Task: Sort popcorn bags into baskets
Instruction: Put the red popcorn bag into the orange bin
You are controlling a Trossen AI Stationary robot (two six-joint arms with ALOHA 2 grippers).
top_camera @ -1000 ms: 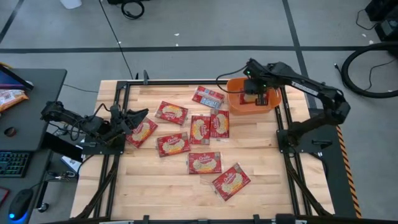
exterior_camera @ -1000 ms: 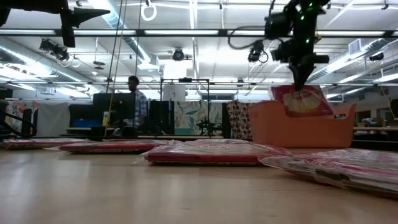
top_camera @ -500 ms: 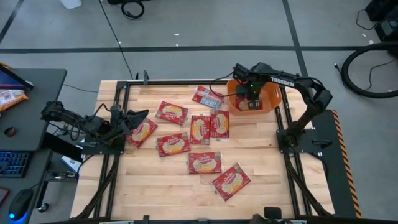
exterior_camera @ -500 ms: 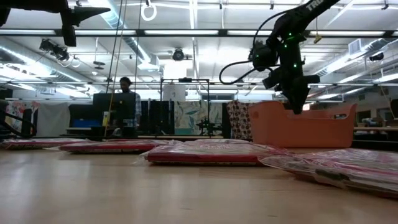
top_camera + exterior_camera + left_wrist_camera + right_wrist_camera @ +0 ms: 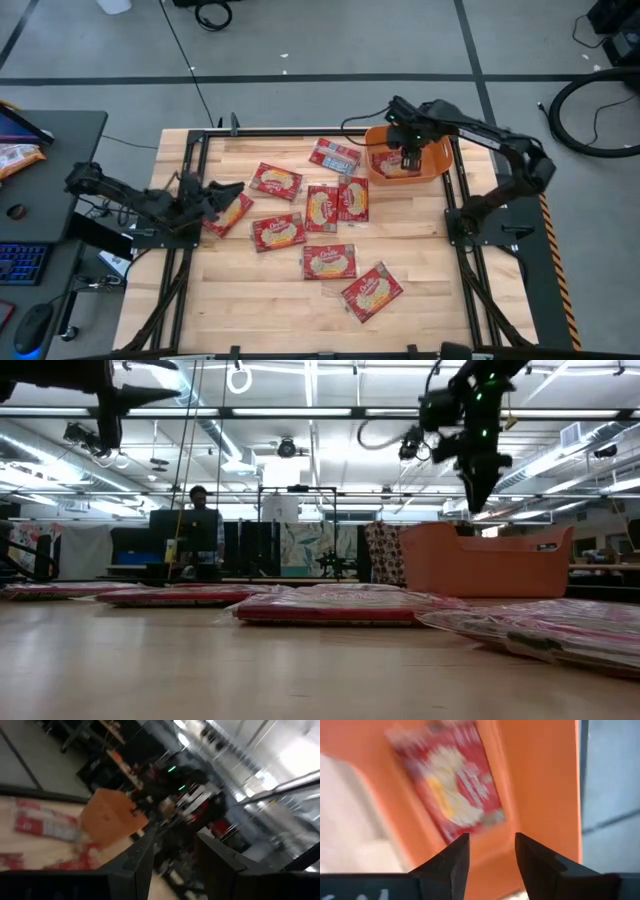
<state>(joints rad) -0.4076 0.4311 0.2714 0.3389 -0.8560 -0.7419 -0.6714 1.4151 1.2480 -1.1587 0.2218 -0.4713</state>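
The orange basket [image 5: 437, 165] stands at the table's far right. One red popcorn bag [image 5: 452, 795] lies flat on its floor, also seen from above [image 5: 392, 165]. My right gripper [image 5: 411, 156] hangs open just above the basket [image 5: 485, 560], fingers pointing down, with nothing between them. Several more popcorn bags [image 5: 322, 207] lie flat on the wooden table, some overlapping. My left gripper [image 5: 228, 190] stands open above the table's left side, over the leftmost bag [image 5: 230, 214], and touches nothing.
The bags are spread from the far middle [image 5: 335, 155] to the near right [image 5: 371, 291]. Black frame rails [image 5: 190, 170] run along the table's left and right sides. Bare wood lies at the near left [image 5: 240, 300]. A person [image 5: 197, 525] stands in the room behind.
My right gripper held a popcorn bag upright over the basket, dipped down into it, opened and let the bag go. The bag now lies flat on the basket's floor, and the gripper has risen clear of the rim.
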